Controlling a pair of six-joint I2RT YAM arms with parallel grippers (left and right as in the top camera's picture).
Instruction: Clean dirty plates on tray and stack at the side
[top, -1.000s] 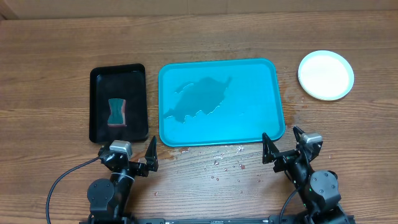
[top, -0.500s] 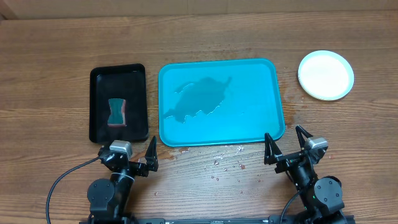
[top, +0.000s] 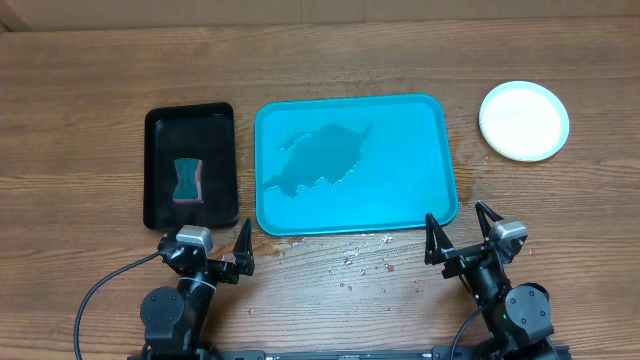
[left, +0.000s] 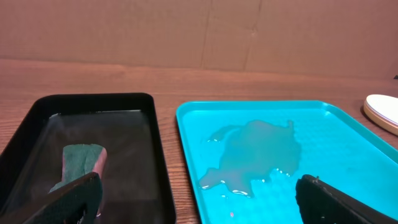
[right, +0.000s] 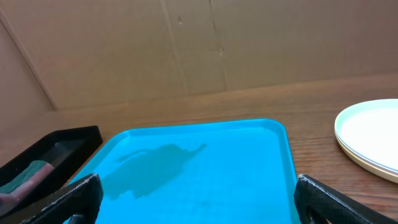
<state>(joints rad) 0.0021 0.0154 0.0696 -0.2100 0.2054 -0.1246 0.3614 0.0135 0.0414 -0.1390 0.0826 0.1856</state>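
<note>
The turquoise tray (top: 400, 190) lies mid-table and holds only a shallow puddle of water (top: 322, 155), which also shows in the left wrist view (left: 255, 152). The plates (top: 524, 120) sit as a white stack on the wood right of the tray, at the frame edge in both wrist views (right: 373, 140) (left: 384, 112). No red smears show on the top one. My left gripper (top: 203, 242) hovers open at the near edge, in front of the gap between the two trays (left: 199, 199). My right gripper (top: 455, 222) stands open by the tray's near right corner (right: 196, 193). Neither holds anything.
A black tray (top: 162, 195) sits left of the turquoise one, with a green-and-pink sponge (top: 187, 180) lying in it. Red specks and droplets (top: 352, 262) dot the wood in front of the turquoise tray. Cardboard walls close off the far side.
The right gripper shifted slightly to the right a second ago and has stayed put since. The left gripper, trays and plates have not moved.
</note>
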